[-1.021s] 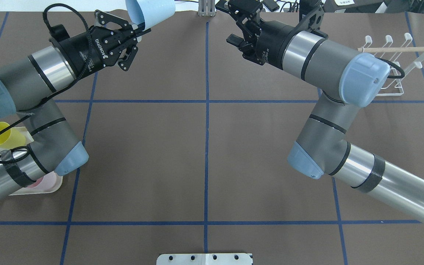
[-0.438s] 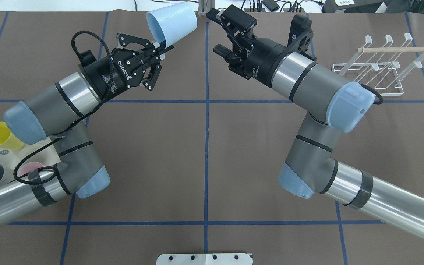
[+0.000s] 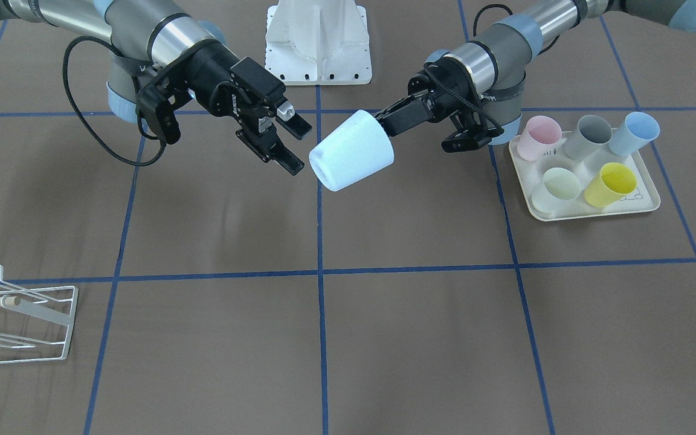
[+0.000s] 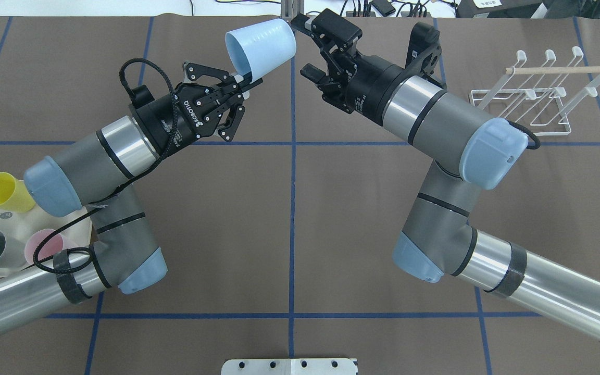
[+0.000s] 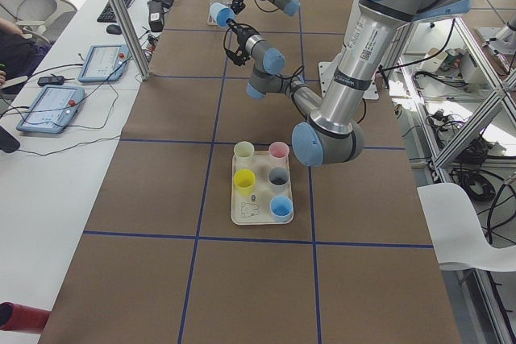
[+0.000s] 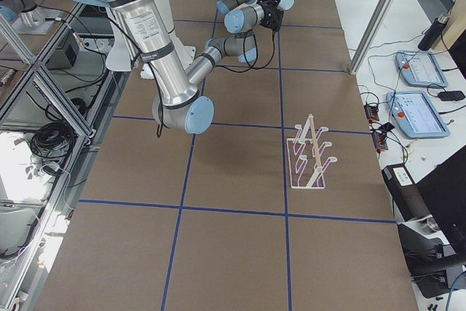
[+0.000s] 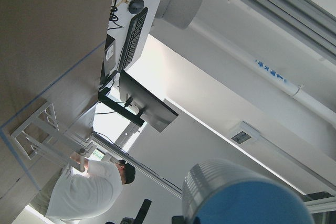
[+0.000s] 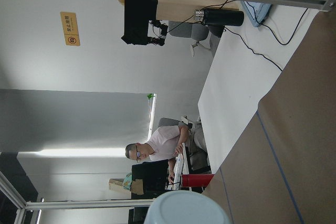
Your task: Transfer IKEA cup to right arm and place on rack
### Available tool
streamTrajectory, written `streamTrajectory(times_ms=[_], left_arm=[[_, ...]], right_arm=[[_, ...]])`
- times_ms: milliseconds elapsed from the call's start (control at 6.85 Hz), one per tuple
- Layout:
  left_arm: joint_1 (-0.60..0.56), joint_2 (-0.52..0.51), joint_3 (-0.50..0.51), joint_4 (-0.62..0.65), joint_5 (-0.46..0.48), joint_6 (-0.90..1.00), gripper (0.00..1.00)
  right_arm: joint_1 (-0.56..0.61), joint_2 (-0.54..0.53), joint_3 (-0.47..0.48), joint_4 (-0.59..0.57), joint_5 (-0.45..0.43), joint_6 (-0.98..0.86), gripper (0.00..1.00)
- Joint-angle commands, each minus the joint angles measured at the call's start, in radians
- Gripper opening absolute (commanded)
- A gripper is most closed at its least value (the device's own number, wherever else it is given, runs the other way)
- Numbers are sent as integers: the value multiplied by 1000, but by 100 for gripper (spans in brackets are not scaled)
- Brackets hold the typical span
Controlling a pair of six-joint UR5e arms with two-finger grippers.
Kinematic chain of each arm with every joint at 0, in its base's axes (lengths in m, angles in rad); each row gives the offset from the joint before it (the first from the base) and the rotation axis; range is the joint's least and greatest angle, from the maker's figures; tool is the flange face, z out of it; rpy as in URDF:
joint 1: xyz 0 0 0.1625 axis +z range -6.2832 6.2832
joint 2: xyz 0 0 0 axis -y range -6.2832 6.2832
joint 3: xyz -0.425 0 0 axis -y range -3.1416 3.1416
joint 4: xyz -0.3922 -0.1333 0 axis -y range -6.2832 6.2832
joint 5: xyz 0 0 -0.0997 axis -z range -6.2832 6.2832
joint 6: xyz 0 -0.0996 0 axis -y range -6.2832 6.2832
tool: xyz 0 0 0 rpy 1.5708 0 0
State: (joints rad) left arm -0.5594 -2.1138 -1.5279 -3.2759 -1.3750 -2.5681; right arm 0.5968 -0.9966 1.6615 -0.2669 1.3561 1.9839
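The light blue cup (image 3: pixel 353 158) is held in the air above the middle of the table (image 3: pixel 408 338), tilted on its side. Its rim is pinched by the left gripper (image 3: pixel 384 122), one finger being set inside the mouth and one outside. The closed base is pointed toward the right gripper (image 3: pixel 297 145), whose jaws are spread wide. The nearest finger of that gripper is seen just beside the base; whether they touch cannot be told. The white wire rack (image 4: pixel 537 96), with its wooden rod (image 4: pixel 560 69), is stood well apart on the robot's right. A cream tray (image 3: pixel 596 212) carrying five cups is located at the robot's left.
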Motion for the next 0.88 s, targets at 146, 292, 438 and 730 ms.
streamTrajectory(times_ms=[146, 292, 438, 730], left_arm=[[44, -23, 0, 7, 28, -1, 0], [62, -23, 0, 6, 52, -1, 0], [78, -34, 0, 9, 88, 0, 0], [85, -48, 0, 15, 91, 0, 0]], right_arm=[[-5, 1, -6, 0, 0, -1, 100], [-6, 1, -5, 0, 0, -1, 100], [-8, 1, -5, 0, 0, -1, 100], [-15, 0, -6, 0, 0, -1, 100]])
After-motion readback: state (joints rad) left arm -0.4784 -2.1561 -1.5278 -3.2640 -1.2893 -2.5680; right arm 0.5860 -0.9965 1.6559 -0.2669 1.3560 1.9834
